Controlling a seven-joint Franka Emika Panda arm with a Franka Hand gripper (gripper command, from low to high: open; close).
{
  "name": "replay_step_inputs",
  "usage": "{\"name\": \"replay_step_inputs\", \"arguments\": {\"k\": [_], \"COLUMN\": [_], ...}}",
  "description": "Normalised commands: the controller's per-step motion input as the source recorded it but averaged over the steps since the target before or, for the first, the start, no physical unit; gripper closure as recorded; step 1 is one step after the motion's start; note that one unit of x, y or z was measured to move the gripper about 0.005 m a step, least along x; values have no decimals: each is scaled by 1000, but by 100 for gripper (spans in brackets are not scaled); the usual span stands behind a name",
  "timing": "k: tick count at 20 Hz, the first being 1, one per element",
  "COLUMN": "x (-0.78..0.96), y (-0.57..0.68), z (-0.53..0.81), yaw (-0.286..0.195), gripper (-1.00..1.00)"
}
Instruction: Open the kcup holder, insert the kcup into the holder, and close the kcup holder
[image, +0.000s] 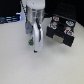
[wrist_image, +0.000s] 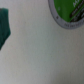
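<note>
I count one arm (image: 34, 20); one gripper (image: 34, 49), low over table; one kcup (image: 33, 43) at gripper in exterior view, green top, same cup (wrist_image: 70, 11) large in wrist view; one holder (image: 62, 30), black, exterior view's right; I make out roughly four pale slots on its front, too blurred for firm count; one white table (image: 30, 67).
</note>
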Motion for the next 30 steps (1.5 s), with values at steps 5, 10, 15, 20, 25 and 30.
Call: {"name": "replay_step_inputs", "arguments": {"k": [5, 10, 15, 20, 25, 30], "x": [-173, -431, -488, -222, 1, 54], "y": [94, 25, -27, -73, -232, -282], "z": [86, 126, -9, -75, -207, -259], "yaw": [-25, -54, -87, -62, -138, -211], "gripper": [-100, -100, -100, -100, -100, -100]}}
